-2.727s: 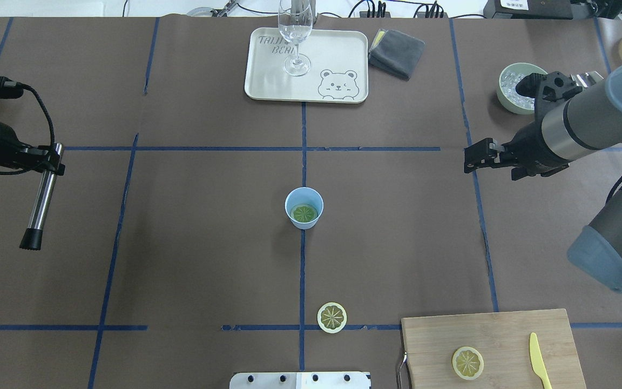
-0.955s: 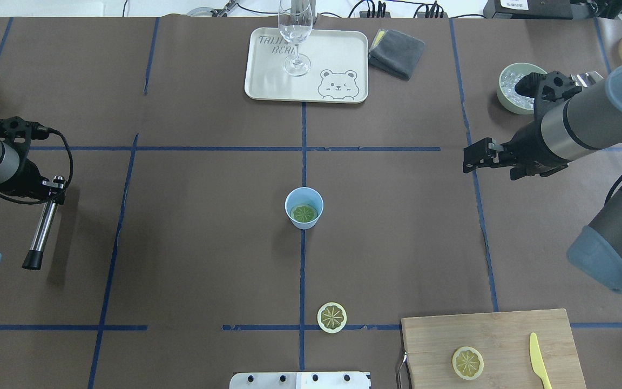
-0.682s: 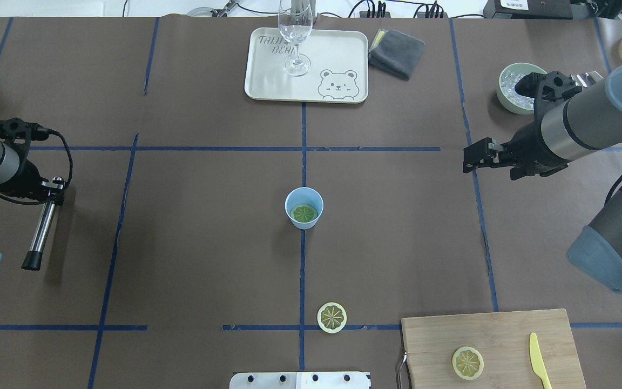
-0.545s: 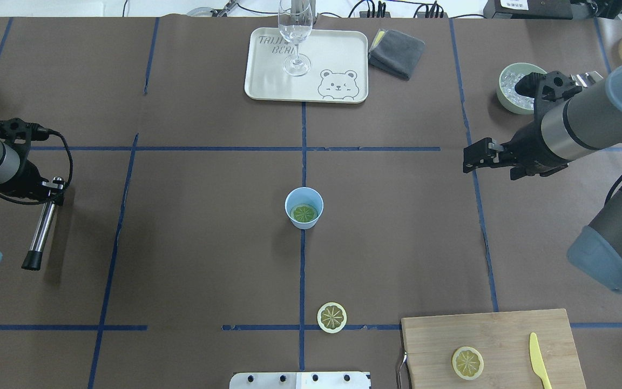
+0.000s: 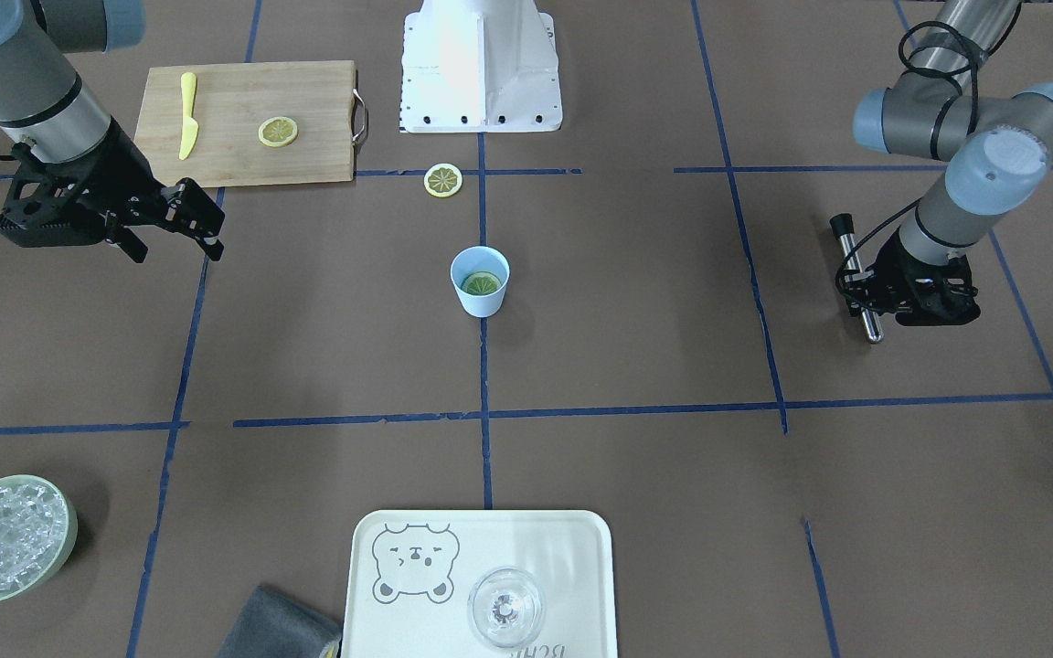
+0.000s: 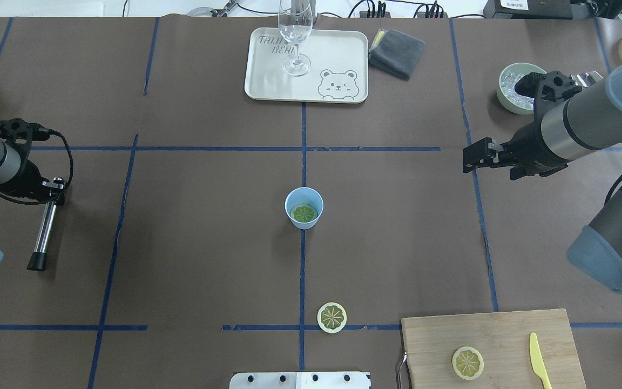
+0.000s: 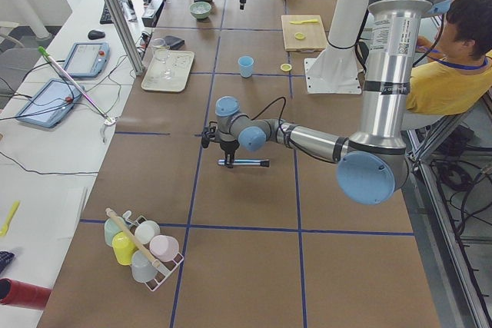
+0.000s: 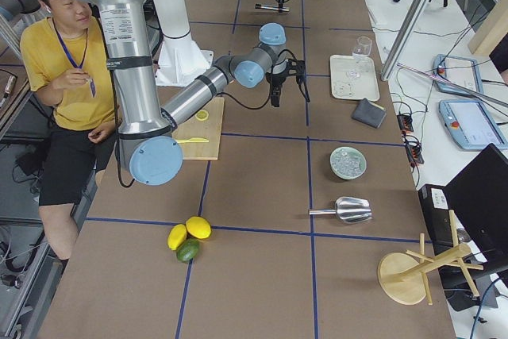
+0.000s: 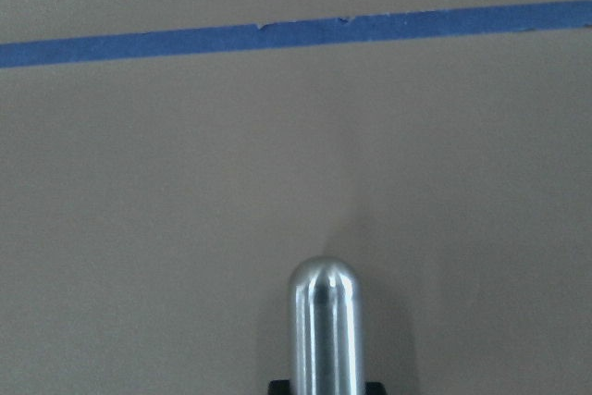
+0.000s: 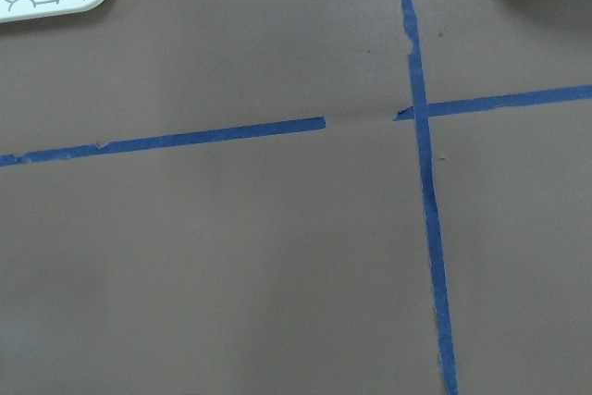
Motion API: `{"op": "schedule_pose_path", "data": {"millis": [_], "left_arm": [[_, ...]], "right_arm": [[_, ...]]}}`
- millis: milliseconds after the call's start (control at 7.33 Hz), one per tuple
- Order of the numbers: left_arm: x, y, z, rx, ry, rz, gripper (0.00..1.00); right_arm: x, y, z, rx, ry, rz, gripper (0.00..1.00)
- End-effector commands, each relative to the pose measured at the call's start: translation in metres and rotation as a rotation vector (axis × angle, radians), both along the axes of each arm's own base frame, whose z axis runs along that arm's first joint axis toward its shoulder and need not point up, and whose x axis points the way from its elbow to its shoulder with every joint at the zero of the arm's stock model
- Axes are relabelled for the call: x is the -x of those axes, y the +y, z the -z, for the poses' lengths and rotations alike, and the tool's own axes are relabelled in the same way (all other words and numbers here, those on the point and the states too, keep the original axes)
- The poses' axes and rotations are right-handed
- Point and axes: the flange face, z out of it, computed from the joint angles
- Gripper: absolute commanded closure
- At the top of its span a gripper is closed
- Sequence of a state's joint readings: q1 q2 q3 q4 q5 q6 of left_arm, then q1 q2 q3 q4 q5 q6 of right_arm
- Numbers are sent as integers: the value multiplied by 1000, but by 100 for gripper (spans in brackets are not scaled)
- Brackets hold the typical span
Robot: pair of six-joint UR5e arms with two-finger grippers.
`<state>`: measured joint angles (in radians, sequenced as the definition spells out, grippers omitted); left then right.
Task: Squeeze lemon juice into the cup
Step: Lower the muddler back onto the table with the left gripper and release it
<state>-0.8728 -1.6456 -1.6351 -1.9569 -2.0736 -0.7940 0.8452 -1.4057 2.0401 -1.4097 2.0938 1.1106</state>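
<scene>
At the far left, low over the counter (image 6: 208,259), the left hand (image 6: 54,189), clamped on one end of a steel rod (image 6: 45,224), with the rod's black cap toward the near edge; no telling from these views whether touching the counter or just above it. At centre, on a line of blue tape (image 6: 303,270), well apart from both hands, the cup (image 6: 304,208), upright, with a greenish lemon slice (image 6: 305,214) lying flat inside. Nearer, beside the same tape line, a second lemon slice (image 6: 332,317) flat on the counter. At the far edge, a cream tray (image 6: 343,54) with a bear drawing (image 6: 338,85), bearing a clear stemmed glass (image 6: 295,32) upright; just right of it, a folded grey cloth (image 6: 396,52). Further right, above the counter, the right hand (image 6: 468,159), fingers spread wide, gripping nothing. Beyond it, partly behind the right arm (image 6: 575,124), a pale green bowl (image 6: 505,100) of ice (image 6: 513,81). At the near right corner, a wooden cutting board (image 6: 505,329) carrying a third lemon slice (image 6: 467,362) and a yellow knife (image 6: 539,359).
</scene>
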Motion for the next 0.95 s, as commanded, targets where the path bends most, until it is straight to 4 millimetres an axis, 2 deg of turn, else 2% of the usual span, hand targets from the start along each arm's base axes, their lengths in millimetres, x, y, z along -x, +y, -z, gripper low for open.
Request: {"op": "schedule_pose_path", "data": {"millis": [0,273,409,545,682,818], "left_arm": [[0,0,0,-3,-1,-2,0],[3,0,15,-25,14,-3,0],[11,2,41,-68,48,-8,0],[41,-5,66,-151,73,-8,0],[81,-20,78,-221,73,12,0],[122,-12,75,-215,101,-10,0]], "right_arm": [[0,0,0,1,0,1,0],[-5,-3,1,0,-3,-6,0],[-11,-6,-7,0,10,-8,0],[-29,-9,-15,-14,17,-10,0],[-54,-13,-33,-13,21,20,0],[-87,-23,-54,-54,40,51,0]]}}
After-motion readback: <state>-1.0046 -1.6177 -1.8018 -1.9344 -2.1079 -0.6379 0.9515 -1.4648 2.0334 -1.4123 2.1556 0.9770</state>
